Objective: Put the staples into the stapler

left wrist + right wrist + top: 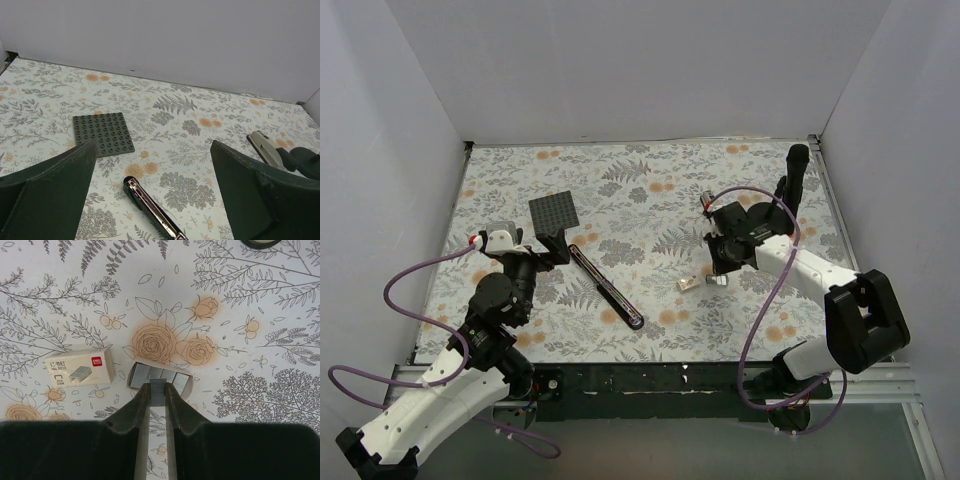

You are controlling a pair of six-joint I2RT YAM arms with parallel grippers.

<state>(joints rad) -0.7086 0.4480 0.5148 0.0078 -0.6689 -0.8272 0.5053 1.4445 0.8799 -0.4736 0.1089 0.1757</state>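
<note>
**Left gripper spread wide near the stapler; right gripper clamped on staples**

Left wrist view: the left gripper point(153, 150) is released. Its matte dark wedge-shaped fingers point(50, 195) stand wide apart and touch nothing.

Beyond the left finger lies a flat square dark-grey plastic plate point(103, 134) with a grid of round studs.

Between the fingers, on the floral printed tablecloth point(210, 105), lies the rounded end of the slim black desk stapler point(150, 202), with a glossy rim and a silver channel inside. In the top view the stapler point(605, 285) lies opened out as one long diagonal bar, right of the left gripper.

Further right is a small whitish cardboard staple box point(80, 370), rectangular with a printed label. Just beside it, in a shallow open tray, sit the silver-grey metal staples point(172, 377), ridged strips side by side.

The right gripper point(157, 390) is clenched. Its tapered dark fingertips point(132, 412) pinch one narrow strip at the tray's near edge.
</note>
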